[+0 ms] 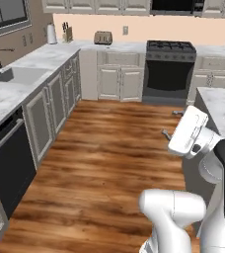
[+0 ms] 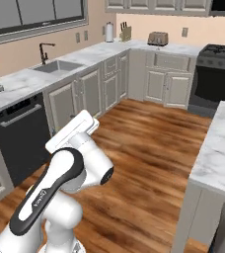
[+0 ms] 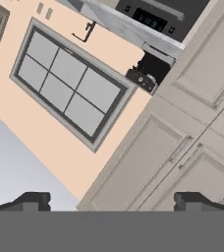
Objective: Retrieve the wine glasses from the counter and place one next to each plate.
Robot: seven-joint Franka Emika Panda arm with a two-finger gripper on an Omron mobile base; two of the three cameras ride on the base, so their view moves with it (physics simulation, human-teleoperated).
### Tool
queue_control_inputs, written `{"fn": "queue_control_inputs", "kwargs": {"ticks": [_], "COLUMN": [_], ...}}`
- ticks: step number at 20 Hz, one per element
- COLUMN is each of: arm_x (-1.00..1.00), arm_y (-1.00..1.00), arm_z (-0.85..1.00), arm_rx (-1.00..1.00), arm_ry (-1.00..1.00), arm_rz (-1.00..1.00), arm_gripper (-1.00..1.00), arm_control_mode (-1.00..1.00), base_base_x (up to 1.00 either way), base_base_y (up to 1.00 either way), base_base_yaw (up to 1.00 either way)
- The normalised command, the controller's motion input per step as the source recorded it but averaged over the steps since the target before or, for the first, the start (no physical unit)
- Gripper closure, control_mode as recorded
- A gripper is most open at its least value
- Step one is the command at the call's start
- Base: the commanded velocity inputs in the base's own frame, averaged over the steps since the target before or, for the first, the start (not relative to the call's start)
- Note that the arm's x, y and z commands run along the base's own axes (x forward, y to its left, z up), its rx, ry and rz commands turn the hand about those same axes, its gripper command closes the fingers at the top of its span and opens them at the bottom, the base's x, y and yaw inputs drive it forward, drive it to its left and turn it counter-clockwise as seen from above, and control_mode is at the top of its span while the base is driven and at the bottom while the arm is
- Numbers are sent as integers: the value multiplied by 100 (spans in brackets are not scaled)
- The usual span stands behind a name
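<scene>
The wine glasses and the plates are out of view. The counter (image 1: pixel 45 54) is white marble over beige panelled cabinets; it runs along the left wall and turns along the back wall (image 2: pixel 97 52). My gripper (image 1: pixel 169 123) hangs in mid-air over the wood floor, far from the counter and turned toward the left wall. Its two dark fingertips (image 3: pixel 33 199) stand wide apart at the bottom of the hand view, open, with nothing between them. Beyond them are a tilted window and upper cabinet doors.
A toaster (image 1: pixel 103 37), a knife block (image 1: pixel 67 33) and a paper towel roll (image 1: pixel 51 33) stand on the back corner. The left run has a sink (image 1: pixel 16 75) and dishwasher (image 1: pixel 6 153). Black stove (image 1: pixel 169 49) at the back. Marble island (image 2: pixel 220 143) on the right.
</scene>
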Motion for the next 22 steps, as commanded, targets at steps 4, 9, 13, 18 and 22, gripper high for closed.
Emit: {"fn": "queue_control_inputs", "kwargs": {"ticks": [4, 9, 13, 18, 22], "arm_x": [0, 0, 0, 0, 0], "arm_y": [0, 0, 0, 0, 0], "arm_z": [0, 0, 0, 0, 0], "arm_rx": [0, 0, 0, 0, 0], "arm_ry": [0, 0, 0, 0, 0], "arm_rz": [0, 0, 0, 0, 0], "arm_gripper": [-100, -100, -100, -100, -100], "arm_control_mode": [100, 100, 100, 100, 100], "base_base_x": [100, 100, 100, 100, 100], "base_base_y": [83, 6, -57, -18, 0], "base_base_yaw": [-17, -8, -6, -10, -13]}}
